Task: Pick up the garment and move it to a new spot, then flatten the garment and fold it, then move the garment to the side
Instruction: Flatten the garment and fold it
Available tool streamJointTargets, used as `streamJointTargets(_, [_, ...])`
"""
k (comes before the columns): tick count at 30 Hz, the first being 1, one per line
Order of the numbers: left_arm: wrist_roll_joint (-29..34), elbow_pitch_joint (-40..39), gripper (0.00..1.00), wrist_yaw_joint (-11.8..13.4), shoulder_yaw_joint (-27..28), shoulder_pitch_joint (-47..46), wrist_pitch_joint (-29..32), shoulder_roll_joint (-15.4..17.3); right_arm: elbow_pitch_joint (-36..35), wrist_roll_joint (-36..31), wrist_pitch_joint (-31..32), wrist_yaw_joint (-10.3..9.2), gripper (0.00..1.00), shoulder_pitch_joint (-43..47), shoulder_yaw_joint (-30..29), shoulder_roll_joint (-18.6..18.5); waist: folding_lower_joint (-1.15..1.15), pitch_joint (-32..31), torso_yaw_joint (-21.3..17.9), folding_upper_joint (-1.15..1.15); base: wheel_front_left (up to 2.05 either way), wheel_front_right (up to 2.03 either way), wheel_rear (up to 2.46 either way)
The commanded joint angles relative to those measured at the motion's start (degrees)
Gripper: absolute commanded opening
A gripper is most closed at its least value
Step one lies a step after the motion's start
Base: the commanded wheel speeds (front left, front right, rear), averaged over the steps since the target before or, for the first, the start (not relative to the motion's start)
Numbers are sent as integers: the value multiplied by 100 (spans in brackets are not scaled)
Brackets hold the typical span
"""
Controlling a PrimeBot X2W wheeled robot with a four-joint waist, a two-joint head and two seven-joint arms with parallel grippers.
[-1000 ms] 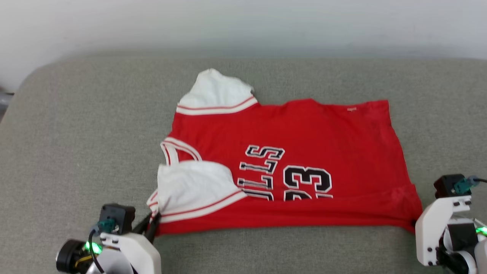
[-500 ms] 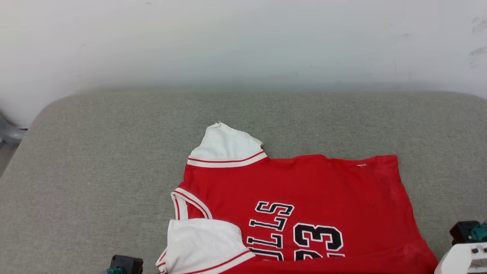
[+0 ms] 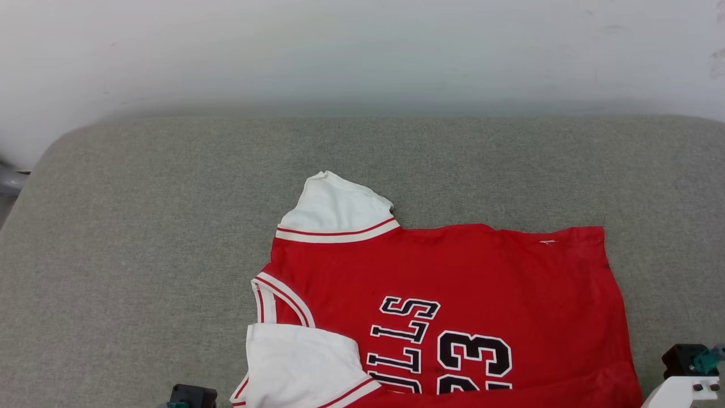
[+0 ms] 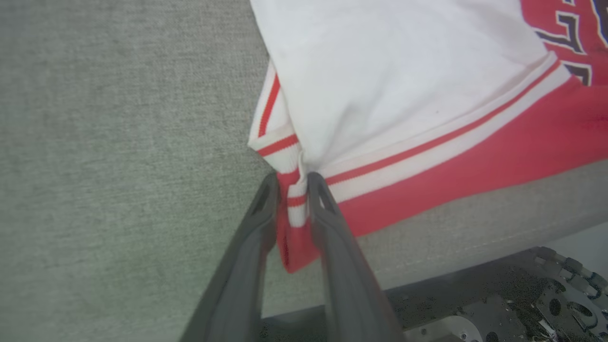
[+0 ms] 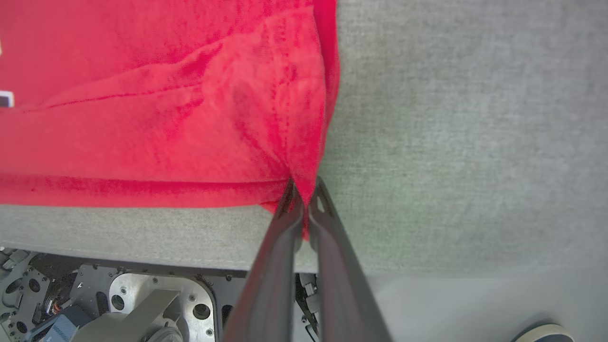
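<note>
The garment [image 3: 453,272], a red jersey with white sleeves and black lettering, lies folded lengthwise on the grey cushion [image 3: 141,226], its near fold along the cushion's front edge. In the left wrist view my left gripper [image 4: 292,183] pinches the striped corner of the garment [image 4: 403,85] under the near white sleeve; cloth fills the narrow gap between its fingers. At the opposite near corner, my right gripper [image 5: 304,187] is shut on the red hem of the garment [image 5: 166,95]. Both wrists' camera blocks peek in at the head view's bottom corners.
A pale wall [image 3: 362,51] rises behind the cushion. Bare grey fabric stretches left, right and beyond the garment. Below the cushion's front edge, my own metal base [image 5: 142,294] shows in the wrist views.
The head camera has tilted up, so the whole picture has slid downward. The garment has been dragged nearer to the cushion's front edge, with both grippers still at its near corners.
</note>
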Motion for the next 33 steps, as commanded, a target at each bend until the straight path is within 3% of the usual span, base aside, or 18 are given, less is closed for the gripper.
streamJointTargets(1, [-20,21,100,-8,11,-63,-36,-4,38,29,-36,-10,100,-54,15,-22,0,-22,-2,0,0,0,0])
streamJointTargets(10, [188,-257,100,84,256,-230,-668,47,-356,268,-541,-9,100,-310,-15,-257,0,-343,-4,0,0,0,0])
streamJointTargets(19, [789,-774,100,142,527,-601,-2086,-21,-851,524,-2589,-9,100,-643,191,-321,0,-378,-18,0,0,0,0])
streamJointTargets(24, [951,-800,100,175,780,-579,-2549,-256,-808,520,-3741,-9,100,-603,395,-251,0,-334,-42,0,0,0,0])
streamJointTargets(29, [1223,-888,100,-7,1059,-655,-2611,-474,-766,418,-4613,-9,100,-620,494,-93,0,-161,-117,0,0,0,0])
streamJointTargets(33, [1436,-786,100,-278,1169,-914,-2615,-503,-793,288,-4933,-9,100,-753,534,54,0,112,-231,0,0,0,0])
